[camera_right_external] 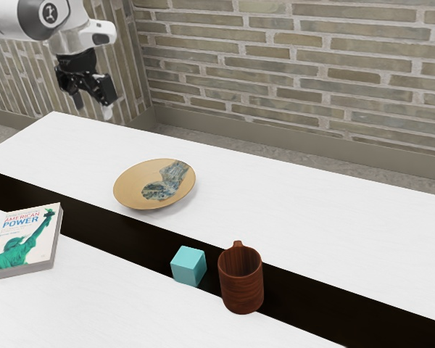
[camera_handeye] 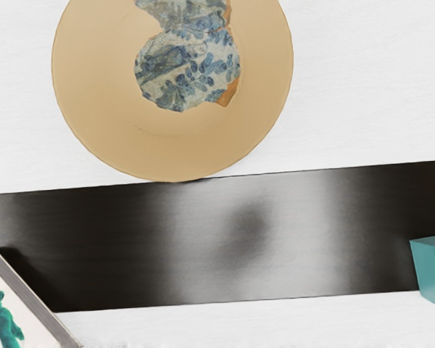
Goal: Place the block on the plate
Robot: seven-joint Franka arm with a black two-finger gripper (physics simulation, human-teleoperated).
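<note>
One teal block [camera_right_external: 188,266], well in from the table's [camera_right_external: 312,210] far edge, just beside the mug [camera_right_external: 241,290]. One claw [camera_right_external: 93,106], raised, fingers apart. Handling: we should centre above the block, square to opposite faces, mug cleared, then descend straight. Destination: plate [camera_right_external: 127,190].

Tool [camera_right_external: 93,109] aloft, fingers [camera_right_external: 107,112] apart
</note>
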